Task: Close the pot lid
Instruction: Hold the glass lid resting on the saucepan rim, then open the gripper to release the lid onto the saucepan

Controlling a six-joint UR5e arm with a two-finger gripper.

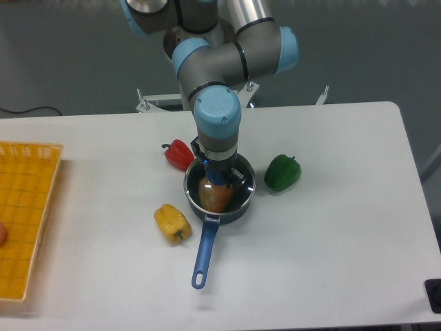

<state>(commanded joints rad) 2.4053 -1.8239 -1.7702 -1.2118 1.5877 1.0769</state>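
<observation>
The arm reaches forward from its base at the far edge of the table [331, 227] and folds down at the elbow, so that its last blue-capped joint stands vertical directly above the pot [244, 203]. From that joint the wrist points straight down, and the tool [217, 181] hangs just over the middle of the pot's opening. The wrist housing hides most of the tool, but its jaws are partly open; whether they hold something cannot be told from this view.

The pot sits on the table near its centre, upright, its long blue handle [204, 252] running toward the near edge and slightly left, ending in a loop hole. The lid [238, 181] lies across the pot's mouth: a thin silver rim follows the pot's edge, and through the glass an orange-brown object [215, 196] shows inside the pot. The lid's centre knob is hidden beneath the tool, and it cannot be told whether the tool touches it.

Three peppers lie around the pot. A red pepper [179, 153] sits just beside its far left edge, a green pepper [282, 172] near its right side, and a yellow pepper [171, 223] near its front left, close to the handle's root. A yellow basket [27, 207] rests at the table's left end, well apart from the pot.
</observation>
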